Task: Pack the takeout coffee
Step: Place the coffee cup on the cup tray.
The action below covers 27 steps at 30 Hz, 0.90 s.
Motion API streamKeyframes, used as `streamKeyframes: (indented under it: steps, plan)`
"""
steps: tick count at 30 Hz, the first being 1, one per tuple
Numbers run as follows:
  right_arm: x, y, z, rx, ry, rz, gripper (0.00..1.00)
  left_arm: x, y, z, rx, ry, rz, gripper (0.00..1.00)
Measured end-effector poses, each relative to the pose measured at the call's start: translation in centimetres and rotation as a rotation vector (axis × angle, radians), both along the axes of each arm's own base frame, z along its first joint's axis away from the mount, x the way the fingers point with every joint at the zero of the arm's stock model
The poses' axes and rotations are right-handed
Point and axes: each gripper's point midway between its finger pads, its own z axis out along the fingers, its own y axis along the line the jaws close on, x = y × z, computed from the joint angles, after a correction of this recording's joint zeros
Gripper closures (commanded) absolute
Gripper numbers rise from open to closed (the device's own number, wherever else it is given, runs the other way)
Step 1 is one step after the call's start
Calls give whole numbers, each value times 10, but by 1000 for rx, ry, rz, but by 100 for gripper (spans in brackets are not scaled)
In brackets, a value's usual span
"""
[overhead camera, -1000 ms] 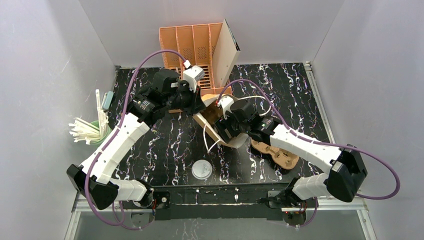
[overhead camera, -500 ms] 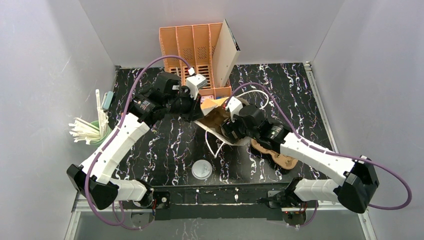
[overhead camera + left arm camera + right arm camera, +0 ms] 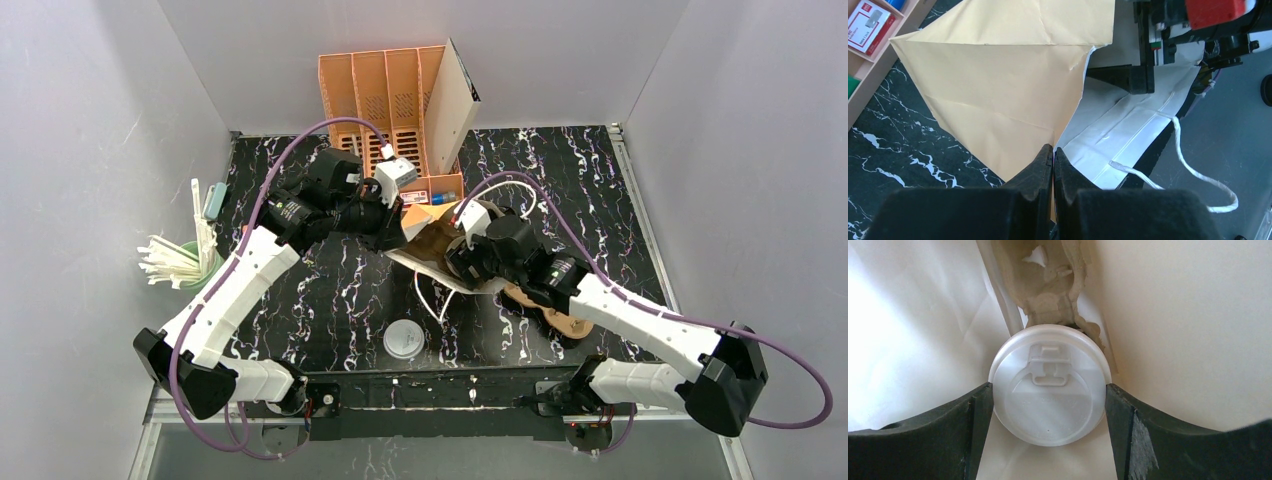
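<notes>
Left gripper (image 3: 1053,151) has its fingers pinched together on the bag (image 3: 1008,90) rim, mid-table. Inside the bag, right gripper (image 3: 1048,390) clamps the white-lidded cup (image 3: 1049,410).

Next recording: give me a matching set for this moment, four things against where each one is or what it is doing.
1. left gripper
2. right gripper
3. flat white lid
4. green cup of straws

A. lies on the table near the arm bases
B. shut on the paper bag edge
C. stands at the table's left edge
D. grips the lidded cup inside the bag

Pairs: 1-B, 2-D, 3-A, 4-C
</notes>
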Motion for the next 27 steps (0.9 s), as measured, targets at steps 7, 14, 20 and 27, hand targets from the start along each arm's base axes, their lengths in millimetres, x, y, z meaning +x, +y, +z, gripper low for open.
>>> streamKeyframes:
  steps: [7, 14, 20, 27]
  plan:
    - [-3, -3, 3, -17, -6, 18, 54, -5, 2, -3, 13, 13, -20, 100]
    - [-4, -7, 6, -64, -6, 39, 56, -8, 3, -5, 20, 24, -26, 100]
    - [-2, 1, 1, -103, 32, 72, 57, -7, 4, -6, 19, 41, -2, 100]
    - [2, 9, 5, -151, 99, 81, 59, 10, -6, 0, -17, 123, 64, 100]
